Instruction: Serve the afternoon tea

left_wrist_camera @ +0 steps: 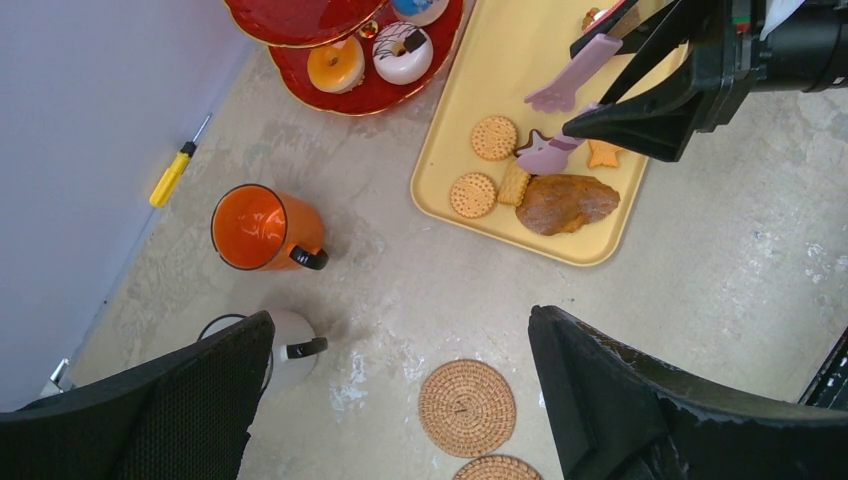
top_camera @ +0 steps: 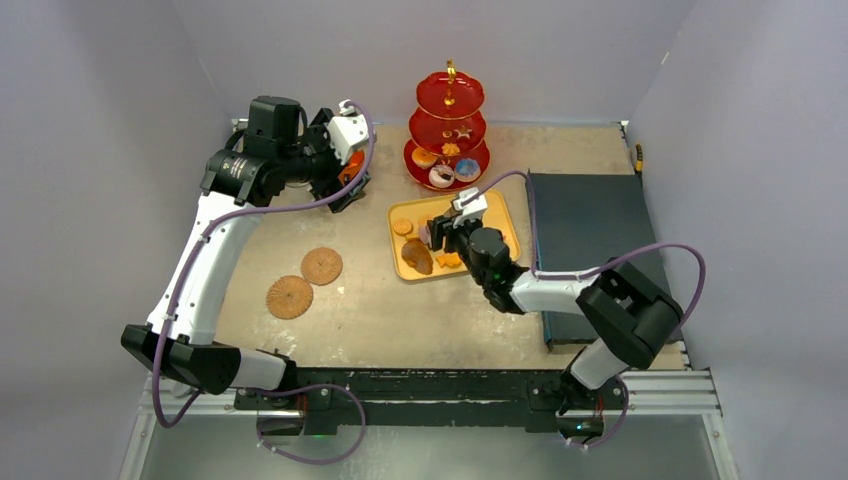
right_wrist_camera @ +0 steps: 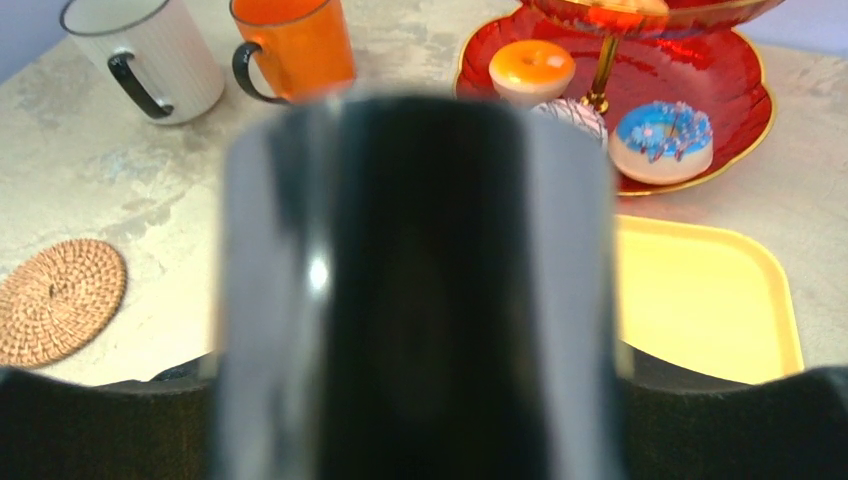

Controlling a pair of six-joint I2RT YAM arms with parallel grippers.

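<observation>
Pale grey walls (top_camera: pixel 100 150) enclose a mottled beige counter (top_camera: pixel 360 320). Black jaws of the left gripper (left_wrist_camera: pixel 400 400) are held wide apart near the ribbed white mug (left_wrist_camera: pixel 290 345) and glossy orange mug (left_wrist_camera: pixel 262 228), probably so one can be carried to the round woven brown coasters (left_wrist_camera: pixel 467 408). Lilac-tipped tongs in the right gripper (left_wrist_camera: pixel 545 130) are parted over the yellow plastic tray (left_wrist_camera: pixel 500 60), where round biscuits (left_wrist_camera: pixel 494 138) and a brown croissant (left_wrist_camera: pixel 567 203) lie, seemingly awaiting transfer to the red three-tier gold-rimmed stand (top_camera: pixel 449 100).
</observation>
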